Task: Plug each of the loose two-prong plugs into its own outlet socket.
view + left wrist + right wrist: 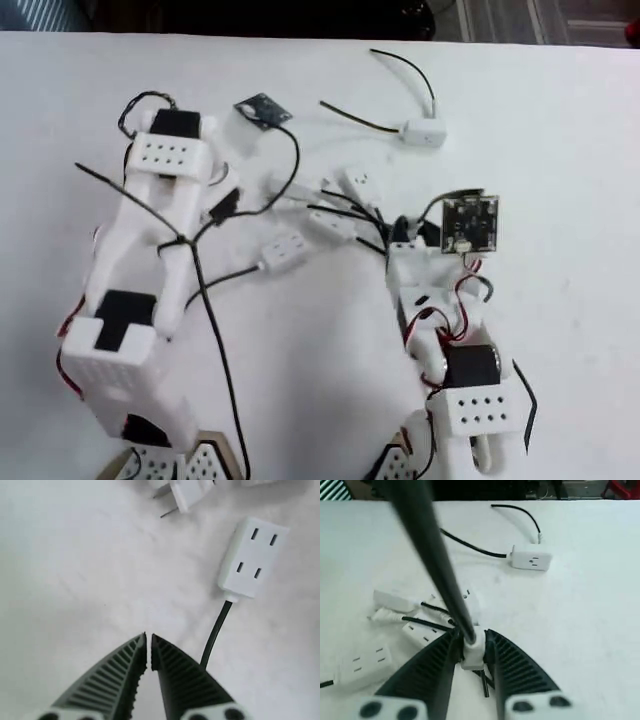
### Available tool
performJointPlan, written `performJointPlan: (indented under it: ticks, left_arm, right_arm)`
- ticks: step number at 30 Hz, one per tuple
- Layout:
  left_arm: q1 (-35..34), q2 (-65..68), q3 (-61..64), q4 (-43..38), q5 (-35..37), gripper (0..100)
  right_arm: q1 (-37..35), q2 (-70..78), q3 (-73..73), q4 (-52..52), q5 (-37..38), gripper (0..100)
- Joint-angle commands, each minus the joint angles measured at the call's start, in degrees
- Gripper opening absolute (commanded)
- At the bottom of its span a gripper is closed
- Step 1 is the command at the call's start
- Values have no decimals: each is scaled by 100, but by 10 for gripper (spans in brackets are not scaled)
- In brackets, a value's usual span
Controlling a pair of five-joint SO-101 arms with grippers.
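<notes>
Ribbed right tool (pixel 471 636) around boxy plug (pixel 471 653)

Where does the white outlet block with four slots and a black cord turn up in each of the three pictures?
High view: the outlet block lies mid-table between the arms.
Left wrist view: it lies ahead of the left gripper, slots up.
Right wrist view: it lies off to one side of the right gripper.
Shared landmark: the cluster of loose white plugs right beside it.
</notes>
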Motion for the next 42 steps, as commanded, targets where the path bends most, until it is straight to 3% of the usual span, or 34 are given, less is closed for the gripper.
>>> performJointPlan:
  ticks: [1, 7, 12, 18, 23, 30, 42]
  left_arm:
    - [-277, -1121, 563, -132, 141, 23]
    - [-593, -3108, 2330, -1152, 580, 23]
    - [-998, -4620, 3947, -2004, 1108, 23]
    - [-1569, -5754, 5512, -2699, 1196, 23]
    - [-1982, -6053, 6541, -3376, 1204, 23]
    - [-2044, -6070, 7481, -4343, 1486, 24]
    - [-2026, -6062, 7657, -4457, 1477, 25]
  right_arm:
    - [-409, -66, -492, 409, 211, 17]
    - [-1068, 251, -958, 945, 422, 17]
    - [-1437, 1508, -1644, 1024, 501, 17]
    - [-2035, 2791, -2453, 980, 782, 17]
    - [-2273, 3899, -3191, 980, 835, 17]
    - [-2387, 5226, -3789, 673, 1169, 17]
    - [-2343, 6035, -3771, -198, 1275, 17]
